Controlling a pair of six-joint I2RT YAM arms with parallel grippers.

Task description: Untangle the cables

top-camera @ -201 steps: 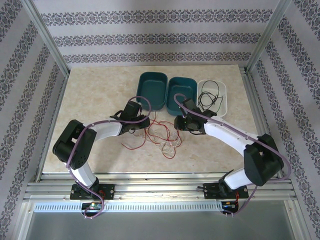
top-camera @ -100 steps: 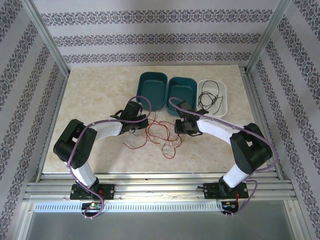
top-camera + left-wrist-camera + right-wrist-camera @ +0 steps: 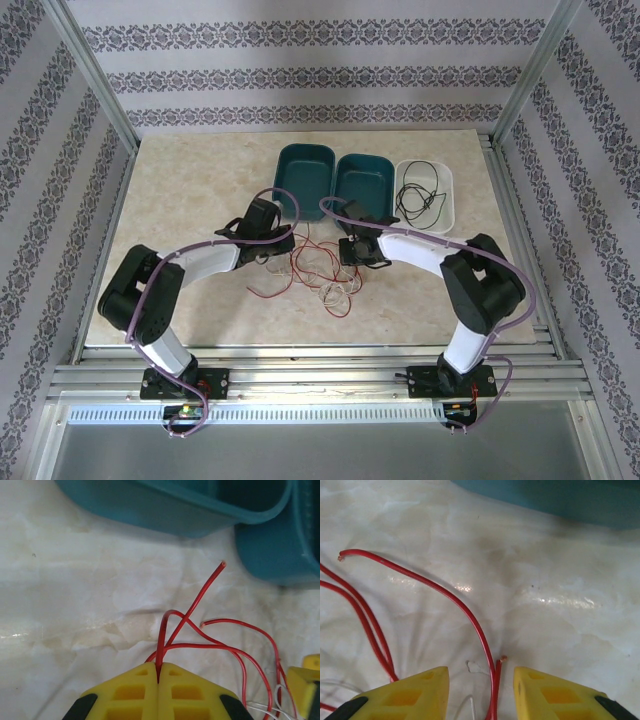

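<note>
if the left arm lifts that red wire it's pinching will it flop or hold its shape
Probably springy rather than limp: the red wire leaves the shut left fingers in smooth arcs, and its free end runs out straight rather than kinking. It is likely very light, being so thin. Its loops cross white strands, so lifting may drag those along.

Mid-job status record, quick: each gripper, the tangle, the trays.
left gripper: shut on a red cable
right gripper: open, another red cable lying between its fingers, not clamped
tangle: red and white strands looped on the table between the grippers
black cable: in the white tray
teal bins: two, side by side next to the white tray
</note>
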